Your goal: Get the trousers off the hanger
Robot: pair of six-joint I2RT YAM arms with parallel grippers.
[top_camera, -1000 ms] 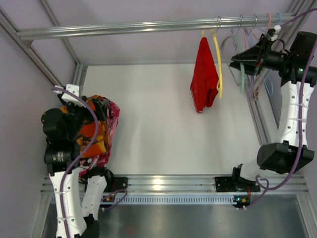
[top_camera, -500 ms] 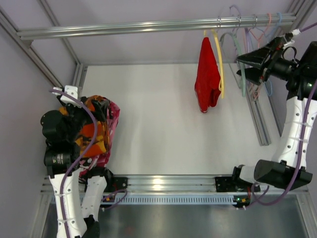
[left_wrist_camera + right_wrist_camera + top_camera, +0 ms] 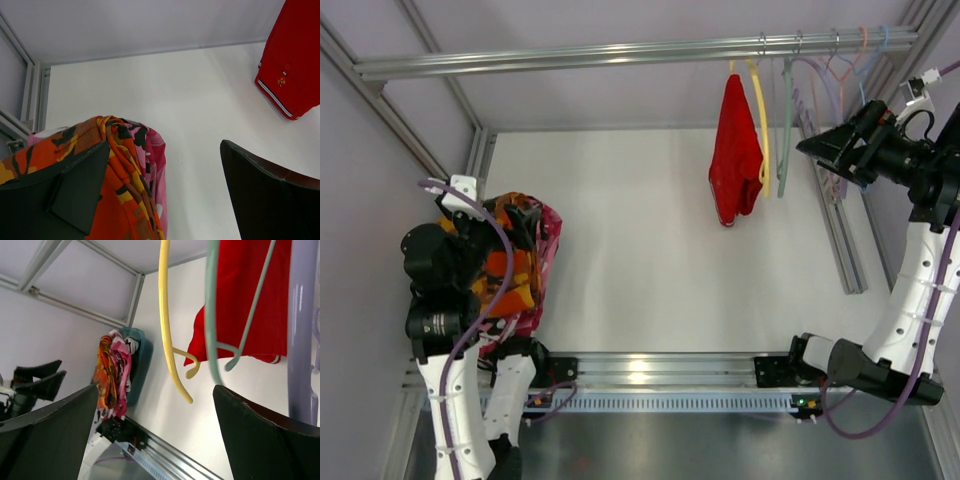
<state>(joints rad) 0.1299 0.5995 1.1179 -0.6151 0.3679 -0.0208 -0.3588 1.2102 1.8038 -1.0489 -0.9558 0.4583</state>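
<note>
The orange patterned trousers [image 3: 505, 268] lie bunched on a pile at the table's left edge, under my left gripper [image 3: 523, 218]. In the left wrist view the trousers [image 3: 115, 200] sit against the left finger, and the gripper [image 3: 165, 146] stands open and holds nothing. The pale grey-green hanger [image 3: 786, 140] hangs bare from the rail. My right gripper [image 3: 825, 148] is open just right of it, apart from it. The right wrist view shows the hanger [image 3: 212, 315] ahead of the open gripper [image 3: 155, 390] and the trousers [image 3: 105, 372] far off.
A pink camouflage garment [image 3: 546, 236] lies beside the trousers in a teal container [image 3: 142, 365]. A plain red garment [image 3: 733, 160] hangs on a yellow hanger [image 3: 761, 130] left of the grey-green one. Lilac, pink and blue hangers [image 3: 825, 80] crowd the rail's [image 3: 620, 52] right end.
My right gripper opened, let go of the grey-green hanger and drew back to the right. The hanger swung back to hang straight. The left arm stayed put.
</note>
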